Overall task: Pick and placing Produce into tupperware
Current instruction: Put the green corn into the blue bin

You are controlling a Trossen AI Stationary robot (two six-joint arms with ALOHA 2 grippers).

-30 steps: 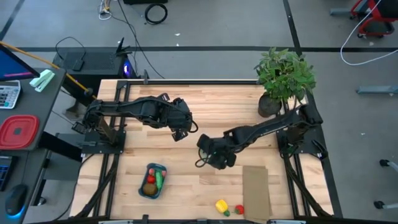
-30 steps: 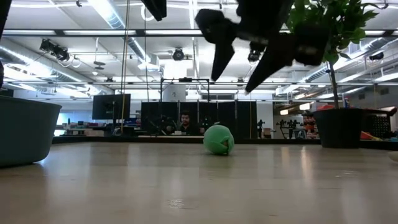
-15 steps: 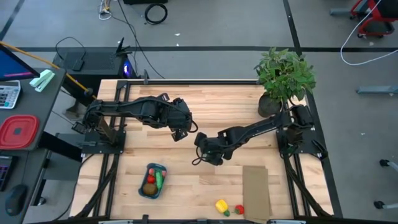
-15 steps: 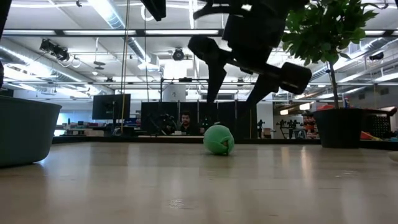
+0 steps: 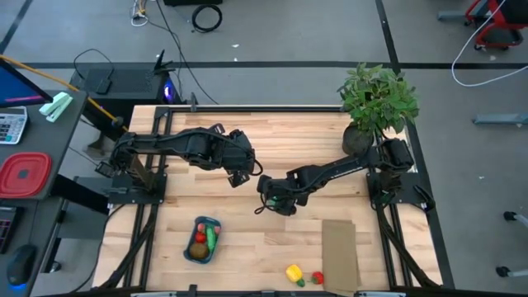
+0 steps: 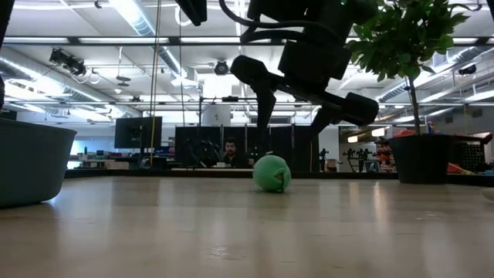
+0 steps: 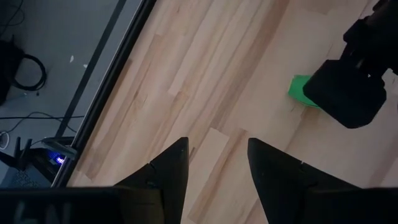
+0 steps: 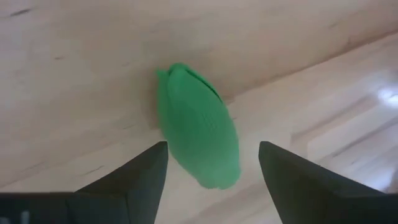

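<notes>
A green oval produce piece (image 8: 196,130) lies on its side on the wood, also seen in the low view (image 6: 272,173) and the left wrist view (image 7: 301,90). My right gripper (image 8: 211,149) hovers open just above it, one finger on either side, touching nothing (image 6: 287,130) (image 5: 264,198). My left gripper (image 7: 216,146) waits open over the table's middle (image 5: 239,175). The blue-teal tupperware (image 5: 203,239) stands near the near edge and holds red, green and brown pieces. A yellow piece (image 5: 294,273) and a red piece (image 5: 317,278) lie at the near edge.
A flat brown cardboard rectangle (image 5: 340,256) lies near the right of the near edge. A potted plant (image 5: 375,103) stands at the far right corner. A red container (image 5: 23,175) sits on a side desk off the table. A person sits in the room behind (image 6: 229,150).
My right gripper has moved toward the table's far edge and come down over the green piece, staying open. The green piece has not moved.
</notes>
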